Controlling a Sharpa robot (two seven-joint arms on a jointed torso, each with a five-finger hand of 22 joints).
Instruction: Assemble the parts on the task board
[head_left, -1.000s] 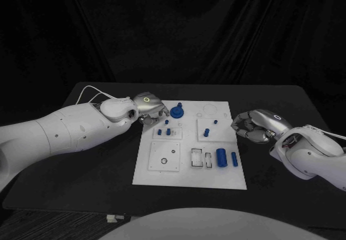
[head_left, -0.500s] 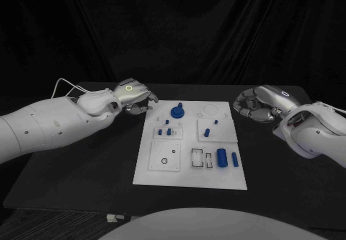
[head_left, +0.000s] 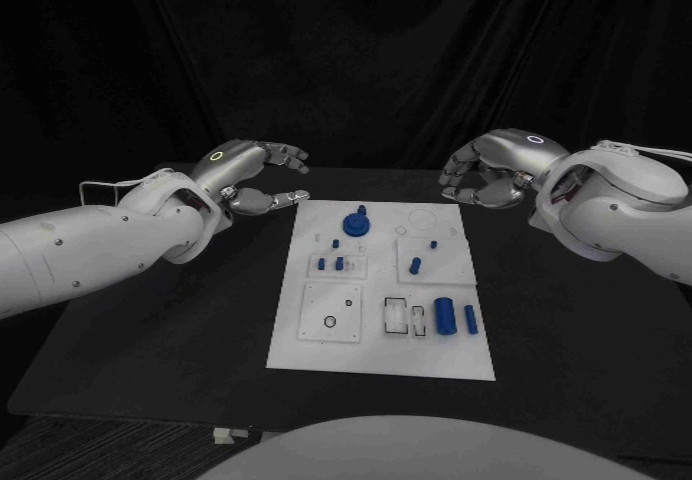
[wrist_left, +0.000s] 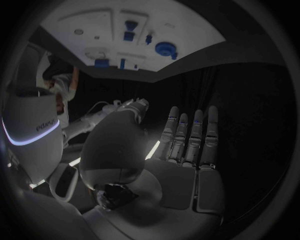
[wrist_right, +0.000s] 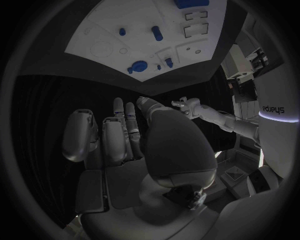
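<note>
The white task board (head_left: 378, 345) lies in the middle of the black table. On it, a blue round knob (head_left: 356, 221) stands at the far end. Small blue pegs (head_left: 333, 264) stand in a square plate, and another peg (head_left: 414, 265) stands to their right. Two blue cylinders (head_left: 444, 314) lie near the board's right edge. My left hand (head_left: 254, 177) hovers beyond the board's far left corner, fingers spread, holding nothing. My right hand (head_left: 488, 174) hovers past the far right corner, fingers loosely curved and empty. The wrist views show both palms (wrist_left: 187, 155) (wrist_right: 122, 155) bare, with the board (wrist_left: 94, 20) (wrist_right: 106, 30) ahead of them.
Near the board's front lie a white square plate with a small ring (head_left: 330, 313) and open rectangular slots (head_left: 394, 315). A faint round recess (head_left: 424, 216) sits at the far right of the board. Black table surface (head_left: 173, 330) surrounds the board.
Both hands have pulled away from the board's sides toward its far corners. The left hand's fingers have spread, and the right hand has uncurled somewhat.
</note>
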